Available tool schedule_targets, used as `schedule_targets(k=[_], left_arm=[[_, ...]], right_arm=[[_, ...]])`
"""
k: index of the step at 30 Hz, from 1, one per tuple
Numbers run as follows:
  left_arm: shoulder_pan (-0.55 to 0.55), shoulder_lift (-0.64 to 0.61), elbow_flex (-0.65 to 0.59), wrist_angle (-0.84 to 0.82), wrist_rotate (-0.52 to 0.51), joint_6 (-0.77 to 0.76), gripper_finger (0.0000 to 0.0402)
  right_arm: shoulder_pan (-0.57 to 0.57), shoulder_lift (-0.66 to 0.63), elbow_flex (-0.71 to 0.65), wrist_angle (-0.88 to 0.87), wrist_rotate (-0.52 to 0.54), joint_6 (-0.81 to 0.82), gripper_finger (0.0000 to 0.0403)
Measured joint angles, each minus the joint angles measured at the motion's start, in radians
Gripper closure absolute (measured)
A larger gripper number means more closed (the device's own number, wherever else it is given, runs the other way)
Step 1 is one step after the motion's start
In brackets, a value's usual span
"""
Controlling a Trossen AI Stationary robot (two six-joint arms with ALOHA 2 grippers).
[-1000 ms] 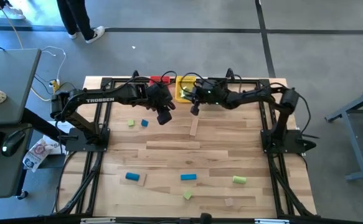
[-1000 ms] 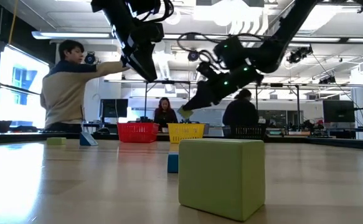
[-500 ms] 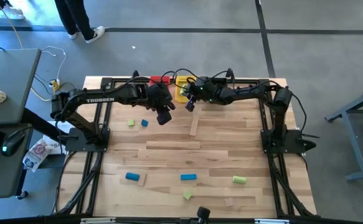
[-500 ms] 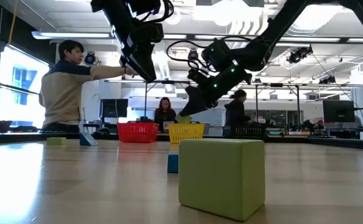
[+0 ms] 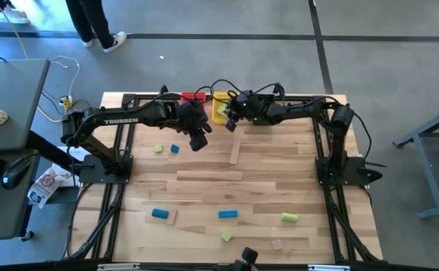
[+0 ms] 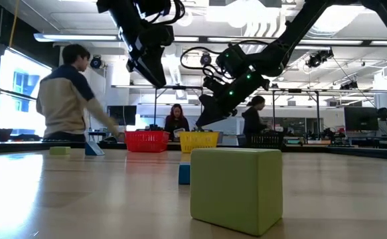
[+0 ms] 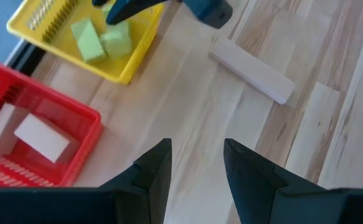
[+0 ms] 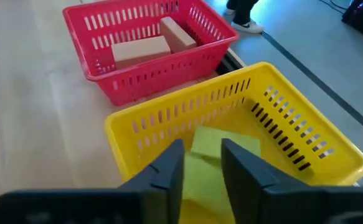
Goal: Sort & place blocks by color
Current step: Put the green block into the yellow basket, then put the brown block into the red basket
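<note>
Two smooth light green blocks (image 7: 101, 39) lie in the slotted yellow plastic bin (image 8: 306, 146). The right gripper (image 8: 201, 163) hangs over them, fingers apart. The left gripper (image 7: 197, 163) hovers nearby, fingers apart, empty, over the wood-grain surface (image 7: 187, 93).

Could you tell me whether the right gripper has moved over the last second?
Yes. In the high view the right gripper has shifted slightly toward the far edge and still sits at the yellow bin, above the green blocks inside.
</note>
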Motion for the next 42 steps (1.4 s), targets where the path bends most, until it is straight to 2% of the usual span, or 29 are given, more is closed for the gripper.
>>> schedule_targets(k=[5,10,18,24,35,42], left_arm=[[-0.005,0.0,0.0,-0.075,0.001,-0.018,0.0271],[-0.039,0.0,0.0,-0.161,-0.001,-0.004,0.0271],[-0.146,0.0,0.0,-0.237,-0.007,-0.053,0.0271],[-0.258,0.0,0.0,-0.288,-0.054,-0.128,0.0271],[-0.449,0.0,0.0,-0.347,-0.108,-0.301,0.0271],[-0.526,0.0,0.0,-0.347,-0.11,-0.408,0.0271]], right_arm=[[0.001,-0.013,0.0,-0.03,-0.001,-0.001,0.0261],[0.003,-0.073,0.0,-0.11,-0.002,0.016,0.0243],[0.039,-0.204,0.0,-0.3,-0.019,-0.003,0.024],[0.09,-0.273,0.0,-0.44,-0.02,-0.013,0.024],[0.182,-0.289,0.0,-0.624,-0.024,-0.106,0.024],[0.219,-0.289,0.0,-0.654,-0.026,-0.196,0.024]])
